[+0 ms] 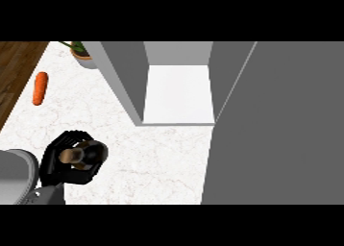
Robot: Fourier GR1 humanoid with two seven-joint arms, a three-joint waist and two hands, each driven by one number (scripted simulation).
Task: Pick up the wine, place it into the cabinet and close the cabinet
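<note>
A dark wine bottle [77, 154] with a tan cork top stands on the white marble counter at the lower left, seen from above. My left hand [60, 163] is curled round it, fingers wrapping its sides and hiding most of the body. The grey cabinet [125, 77] stands open at the upper middle, its white shelf floor [178, 93] bare. The cabinet's open door [288, 125] fills the right side of the view. My right hand does not show.
An orange carrot [39, 88] lies on the counter at the left. A potted plant [82, 55] stands at the back beside the cabinet's left wall. Dark wooden floor [8, 72] shows past the counter's left edge.
</note>
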